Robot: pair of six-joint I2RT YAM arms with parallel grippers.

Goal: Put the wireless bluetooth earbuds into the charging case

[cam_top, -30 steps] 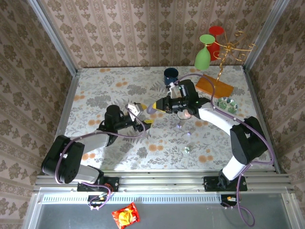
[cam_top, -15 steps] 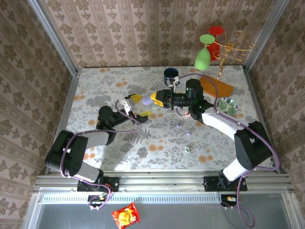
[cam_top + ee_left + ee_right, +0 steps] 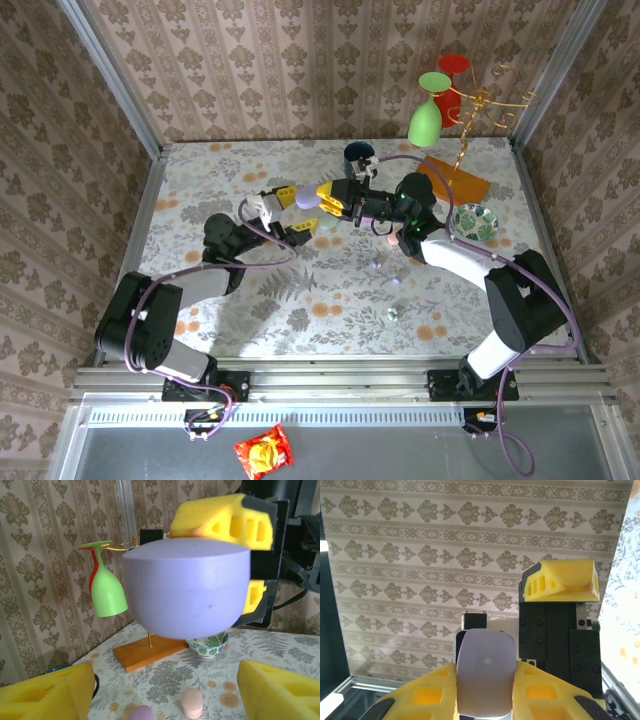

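The charging case (image 3: 305, 199) is a lilac rounded shell held in the air over the table's middle. My right gripper (image 3: 326, 199) is shut on the case (image 3: 485, 675), its yellow fingers pressing both flat sides. My left gripper (image 3: 295, 211) faces it from the left, open, with one finger towards the table's back and one towards its front. In the left wrist view the case (image 3: 187, 587) hangs ahead of my left gripper (image 3: 165, 690), untouched by its wide-set fingers (image 3: 47, 695). Tiny pastel earbuds (image 3: 375, 265) lie scattered on the cloth near the right forearm, another one (image 3: 392, 314) nearer the front.
A dark mug (image 3: 358, 155) stands at the back. A wooden stand (image 3: 450, 180) with green and red glasses is at the back right, and a patterned bowl (image 3: 474, 220) beside it. A pink pebble (image 3: 192, 703) and a purple one (image 3: 141, 713) lie on the floral cloth.
The right gripper has lifted the case higher and turned level. The left gripper has risen higher to meet it, and its fingers have drawn somewhat closer together.
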